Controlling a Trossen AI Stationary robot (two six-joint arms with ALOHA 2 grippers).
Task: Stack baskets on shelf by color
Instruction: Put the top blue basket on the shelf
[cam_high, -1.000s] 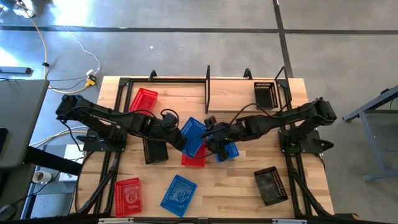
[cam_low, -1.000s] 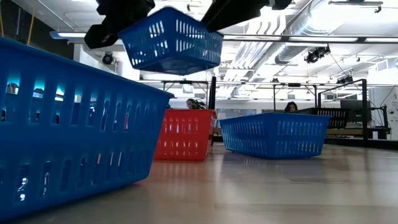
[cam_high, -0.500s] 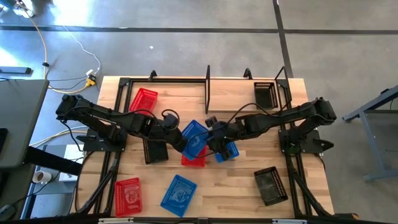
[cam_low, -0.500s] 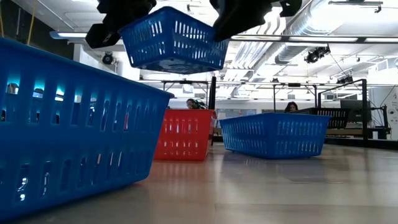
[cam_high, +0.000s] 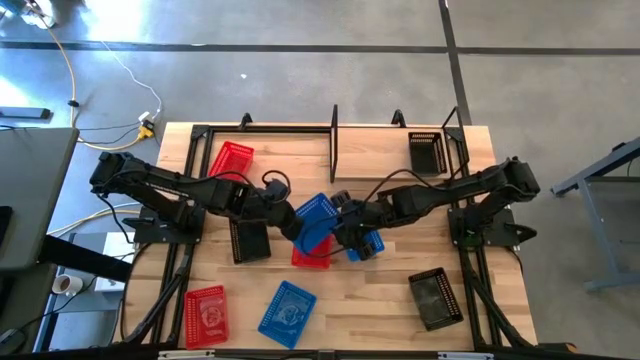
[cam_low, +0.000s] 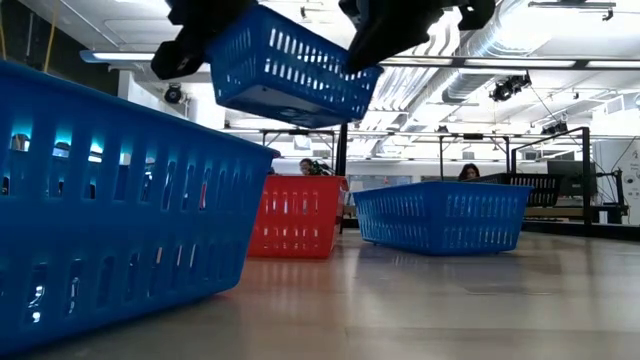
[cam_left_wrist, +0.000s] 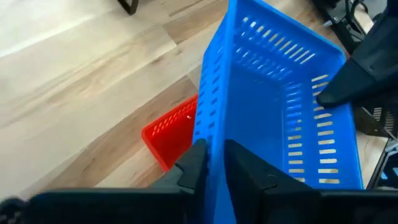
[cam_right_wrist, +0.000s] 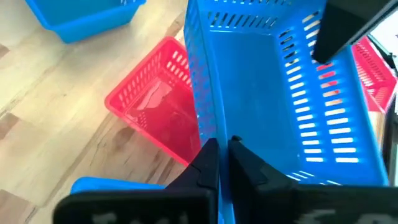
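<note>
At the table's near edge, around six o'clock in the high view, a blue basket (cam_high: 287, 311) lies beside a red basket (cam_high: 205, 317) at seven o'clock, and a black basket (cam_high: 434, 298) sits at four o'clock. Near the middle both arms meet over one raised blue basket (cam_high: 316, 220), which hangs tilted in the air (the low view shows it well clear of the tabletop). The left gripper (cam_left_wrist: 214, 163) is starting to open around one wall of that basket, a finger on each side of the rim, and the right gripper (cam_right_wrist: 222, 160) pinches the opposite wall the same way. Directly beneath it a red basket (cam_high: 309, 256) rests on the wood, with another blue basket (cam_high: 367, 243) touching or just beside it toward three o'clock. A black basket (cam_high: 250, 240) lies just at nine o'clock of the centre, under the left arm. Farther back, a red basket (cam_high: 230, 160) sits at eleven o'clock and a black basket (cam_high: 426, 152) at one o'clock, inside the shelf (cam_high: 334, 140), whose upright frames stand along the far edge at twelve o'clock.
</note>
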